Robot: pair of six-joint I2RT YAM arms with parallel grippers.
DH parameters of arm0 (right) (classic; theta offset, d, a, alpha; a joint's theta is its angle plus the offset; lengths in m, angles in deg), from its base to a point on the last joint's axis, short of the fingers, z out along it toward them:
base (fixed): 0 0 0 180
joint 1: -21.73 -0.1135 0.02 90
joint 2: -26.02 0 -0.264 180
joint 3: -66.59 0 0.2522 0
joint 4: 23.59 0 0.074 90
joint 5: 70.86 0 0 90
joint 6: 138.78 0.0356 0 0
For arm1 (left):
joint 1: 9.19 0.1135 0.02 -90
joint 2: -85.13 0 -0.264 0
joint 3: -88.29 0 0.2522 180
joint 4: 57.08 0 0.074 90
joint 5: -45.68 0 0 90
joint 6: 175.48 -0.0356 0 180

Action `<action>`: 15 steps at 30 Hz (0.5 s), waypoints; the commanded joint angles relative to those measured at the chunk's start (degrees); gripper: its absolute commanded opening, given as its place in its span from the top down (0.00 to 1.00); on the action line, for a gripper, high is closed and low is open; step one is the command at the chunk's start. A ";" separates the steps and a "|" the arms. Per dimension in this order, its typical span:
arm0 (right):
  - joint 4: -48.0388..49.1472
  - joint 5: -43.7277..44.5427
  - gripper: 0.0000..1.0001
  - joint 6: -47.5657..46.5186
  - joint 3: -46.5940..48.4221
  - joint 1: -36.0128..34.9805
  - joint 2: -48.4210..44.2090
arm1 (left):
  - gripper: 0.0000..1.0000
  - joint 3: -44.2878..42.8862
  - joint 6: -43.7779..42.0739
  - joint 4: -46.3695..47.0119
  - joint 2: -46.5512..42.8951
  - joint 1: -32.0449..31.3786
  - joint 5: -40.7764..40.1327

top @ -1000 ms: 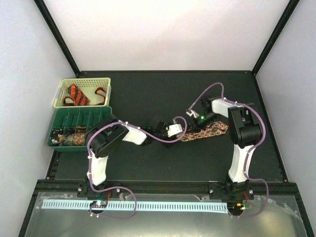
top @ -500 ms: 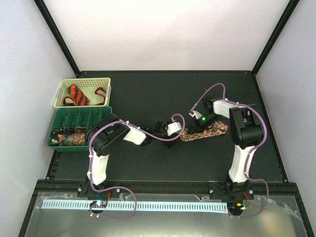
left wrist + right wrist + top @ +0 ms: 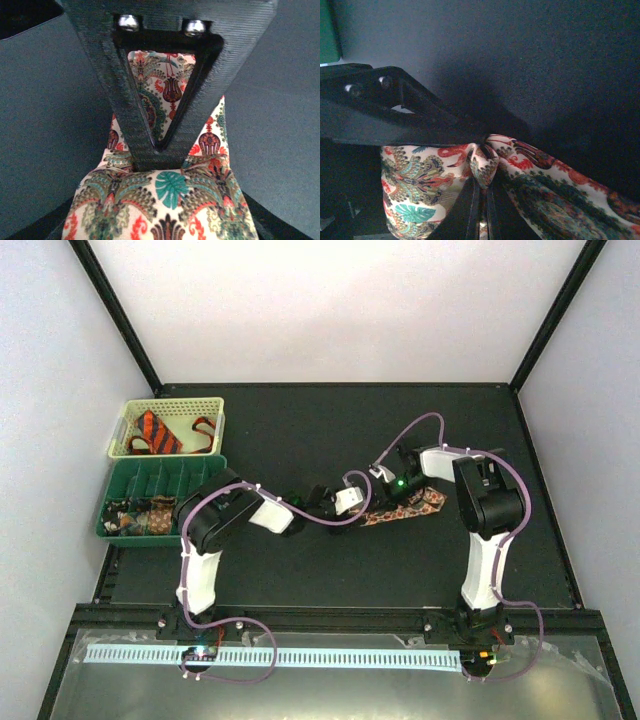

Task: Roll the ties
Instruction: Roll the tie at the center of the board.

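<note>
Black matte worktop (image 3: 300,430) carries a dark green plastic divided tray (image 3: 165,464) at its left edge. Well to the right of that tray, near the middle, lies a long cream fabric necktie printed with green, red and teal leaf motifs (image 3: 415,505). It stretches flat towards the right, away from the tray.

The left end effector (image 3: 150,156) has its black fingers drawn together into a V, clamped on the tie's end nearest the tray. The printed cloth bulges up beneath them in the left wrist view. The right end effector (image 3: 481,202) sits just past it, farther from the tray, with its two thin fingers together pinching a small upright fold of the same tie.

Directly behind the tray stands a pale yellow perforated basket (image 3: 170,402) holding an orange tie with black stripes (image 3: 158,430). Small dark patterned bundles (image 3: 135,521) fill the tray's near compartments, too small to make out.
</note>
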 commanded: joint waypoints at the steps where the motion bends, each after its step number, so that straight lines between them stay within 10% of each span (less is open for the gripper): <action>1: 2.81 7.24 0.99 -0.58 -2.34 1.11 0.83 | 0.46 2.62 -4.11 -4.83 -1.60 -0.13 -2.93; 5: 1.28 7.10 0.96 -2.57 -2.15 1.74 -0.02 | 0.53 5.14 -6.87 -5.17 -2.52 -0.19 -3.15; 15: -8.21 -6.73 0.49 -4.75 2.07 2.35 -4.48 | 0.54 3.64 -9.30 -9.66 -1.84 -0.88 -5.56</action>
